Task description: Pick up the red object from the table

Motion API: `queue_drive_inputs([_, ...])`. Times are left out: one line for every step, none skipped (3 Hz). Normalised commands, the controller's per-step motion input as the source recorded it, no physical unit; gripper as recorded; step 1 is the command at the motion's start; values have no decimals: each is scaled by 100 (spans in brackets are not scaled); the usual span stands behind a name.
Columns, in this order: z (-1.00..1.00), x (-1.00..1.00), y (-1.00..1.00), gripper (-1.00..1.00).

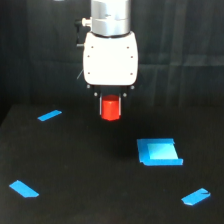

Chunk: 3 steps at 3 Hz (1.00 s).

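The red object is a small red-orange block sitting between the two dark fingers under the white gripper body. My gripper points straight down and is shut on the block, whose bottom edge sticks out below the fingertips. The black table lies beneath. I cannot tell whether the block touches the table or hangs just above it. The top of the block shows below the gripper body.
A blue square patch lies on the exterior view's right, nearer the front than the gripper. Blue tape strips lie at the left back, left front and right front.
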Motion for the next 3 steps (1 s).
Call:
queue_drive_inputs([7, -1, -10, -100])
queue_drive_inputs([7, 7, -4, -100])
queue_drive_inputs([11, 2, -5, -94])
